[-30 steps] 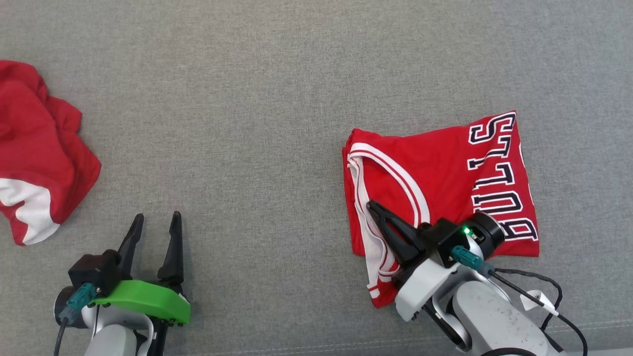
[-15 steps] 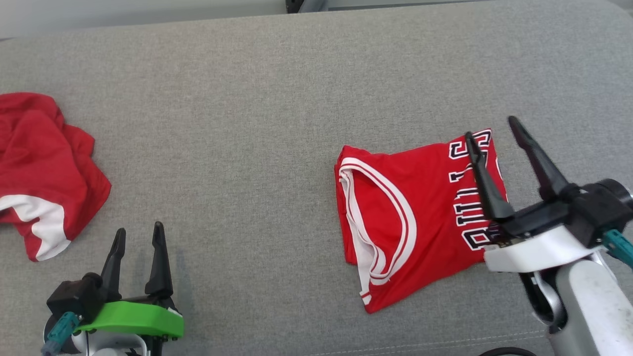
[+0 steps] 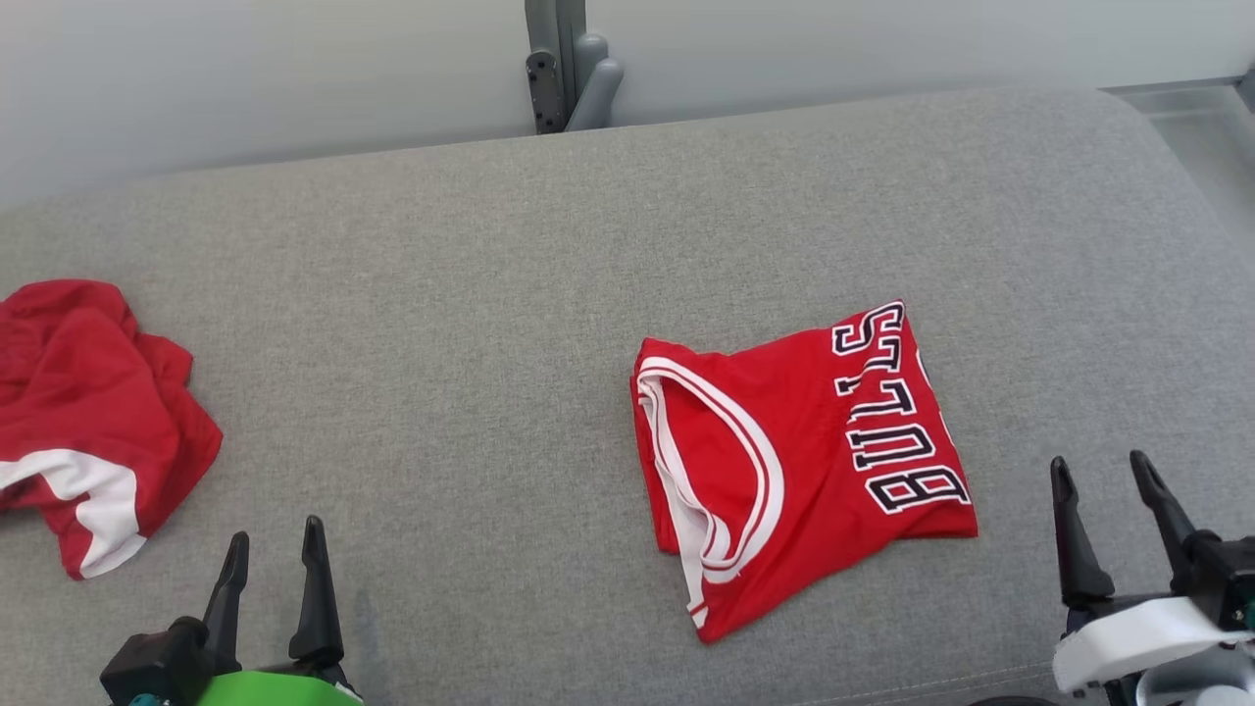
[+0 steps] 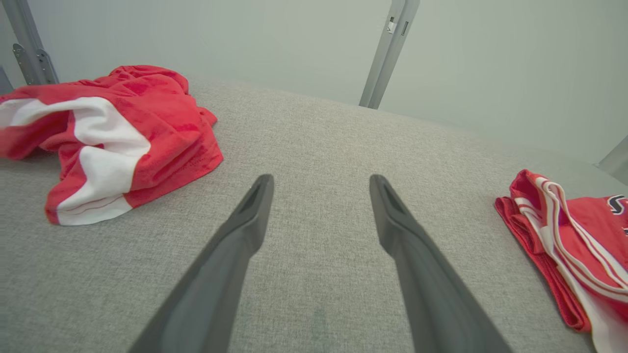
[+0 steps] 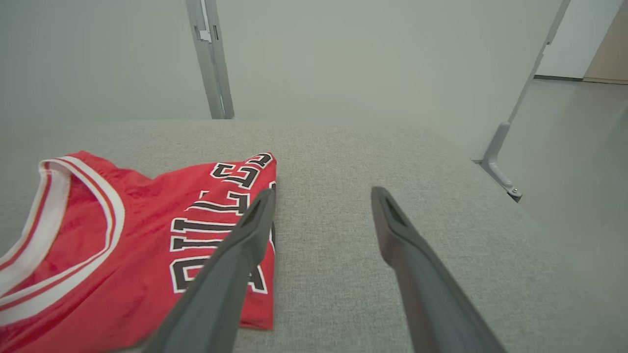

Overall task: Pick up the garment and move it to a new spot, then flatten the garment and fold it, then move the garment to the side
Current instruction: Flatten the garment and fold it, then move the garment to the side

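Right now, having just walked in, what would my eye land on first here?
First, the folded red jersey with white trim and black lettering, lying flat right of centre on the grey fabric surface. Next, the crumpled red and white cloth at the surface's far left edge. Near the bottom corners of the head view, the left claw and right claw both stand open, holding nothing.

Looked like a robot lab or test cell: wide grey fabric-covered work surface (image 3: 441,294), plain pale partition wall (image 3: 245,69), grey metal post (image 3: 554,29), bolted foot bracket (image 5: 500,171), bare smooth floor (image 5: 579,147). No home furnishings seen.
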Controlling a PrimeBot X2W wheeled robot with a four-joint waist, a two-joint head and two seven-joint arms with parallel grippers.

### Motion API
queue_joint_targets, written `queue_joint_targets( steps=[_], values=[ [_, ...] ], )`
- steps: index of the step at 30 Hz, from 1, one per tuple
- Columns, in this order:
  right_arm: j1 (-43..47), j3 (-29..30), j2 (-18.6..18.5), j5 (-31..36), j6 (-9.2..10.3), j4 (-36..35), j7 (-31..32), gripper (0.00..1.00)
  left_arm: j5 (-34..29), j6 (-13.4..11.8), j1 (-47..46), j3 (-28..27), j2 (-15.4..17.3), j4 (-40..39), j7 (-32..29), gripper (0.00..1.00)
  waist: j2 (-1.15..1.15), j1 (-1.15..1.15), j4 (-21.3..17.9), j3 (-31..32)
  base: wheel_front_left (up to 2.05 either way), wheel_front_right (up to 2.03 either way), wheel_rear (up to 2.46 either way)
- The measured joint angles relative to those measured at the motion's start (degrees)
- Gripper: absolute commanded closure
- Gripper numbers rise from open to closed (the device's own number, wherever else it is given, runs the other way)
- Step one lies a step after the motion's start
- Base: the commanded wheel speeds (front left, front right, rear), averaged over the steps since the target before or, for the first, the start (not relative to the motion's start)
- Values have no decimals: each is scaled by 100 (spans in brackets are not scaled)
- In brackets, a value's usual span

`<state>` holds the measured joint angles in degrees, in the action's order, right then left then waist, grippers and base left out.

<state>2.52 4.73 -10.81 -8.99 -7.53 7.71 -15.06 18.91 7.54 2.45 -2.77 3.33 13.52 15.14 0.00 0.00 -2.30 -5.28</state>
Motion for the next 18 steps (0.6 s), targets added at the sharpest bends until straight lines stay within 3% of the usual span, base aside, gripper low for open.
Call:
queue_joint_targets(
  steps=[18],
  values=[
    [275, -48, 186, 0, 0, 570, 0, 0, -98, 0, 188, -54, -26, 68, 0, 0, 0, 0, -2, 257, 0, 0, 0]
  ],
)
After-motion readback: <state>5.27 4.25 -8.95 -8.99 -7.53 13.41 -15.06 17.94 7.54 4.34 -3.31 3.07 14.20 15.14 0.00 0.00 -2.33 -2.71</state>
